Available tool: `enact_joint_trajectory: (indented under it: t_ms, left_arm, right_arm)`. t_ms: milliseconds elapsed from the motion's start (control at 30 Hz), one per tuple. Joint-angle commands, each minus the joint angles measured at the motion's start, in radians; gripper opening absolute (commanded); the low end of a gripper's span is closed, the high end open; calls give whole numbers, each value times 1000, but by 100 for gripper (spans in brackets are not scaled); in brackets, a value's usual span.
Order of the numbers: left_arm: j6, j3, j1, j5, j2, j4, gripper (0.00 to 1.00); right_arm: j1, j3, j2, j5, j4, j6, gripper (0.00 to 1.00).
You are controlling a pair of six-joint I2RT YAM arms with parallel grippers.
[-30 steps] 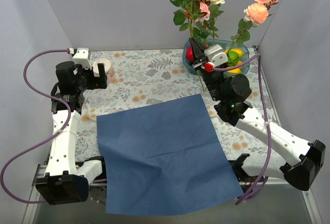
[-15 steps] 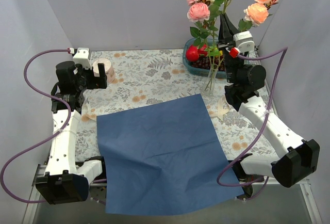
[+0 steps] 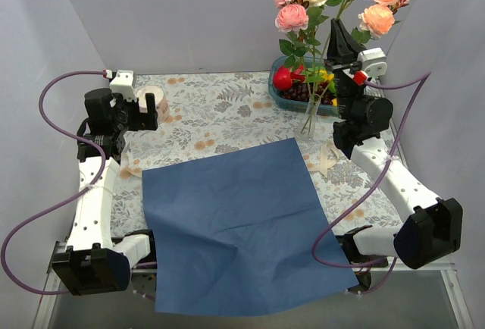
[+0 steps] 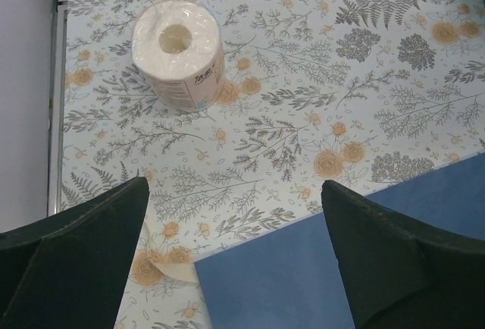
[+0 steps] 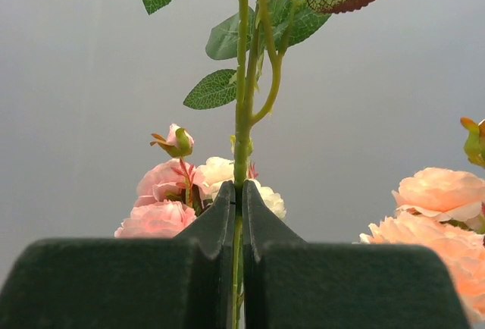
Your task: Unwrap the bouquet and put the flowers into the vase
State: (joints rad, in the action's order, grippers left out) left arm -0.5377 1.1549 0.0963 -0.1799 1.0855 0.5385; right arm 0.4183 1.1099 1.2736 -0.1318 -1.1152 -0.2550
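One stem clamped in right gripper, jaws closed on it, long axis near upright. Vase sits below gripper, slightly left in top view; other flowers stand in it. Held stem's foot in or out of rim: cannot tell. Right arm nearer vase. Left gripper wide open, empty, far left near roll. Blue paper lies flat.

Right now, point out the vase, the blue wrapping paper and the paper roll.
vase (image 3: 307,128), top view, its clear glass body.
blue wrapping paper (image 3: 235,223), top view, middle of the flat sheet.
paper roll (image 4: 203,41), left wrist view, top face beside the hole.
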Motion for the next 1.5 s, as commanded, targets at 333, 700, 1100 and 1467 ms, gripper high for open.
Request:
enact_joint_trajectory:
  t_ms: [333, 700, 1100, 1467]
  left_arm:
    - [16, 3, 8, 11, 2, -21, 98]
    - [8, -3, 6, 7, -4, -23, 98]
    - [-1, 0, 6, -3, -6, -25, 98]
    - [-15, 9, 6, -9, 2, -26, 98]
  right_arm:
    - [-12, -84, 18, 0, -101, 63, 1]
    - [-12, -42, 0, -8, -3, 34, 1]
    - [-12, 21, -16, -49, 179, 51, 1]
    - [-12, 77, -8, -49, 222, 28, 1]
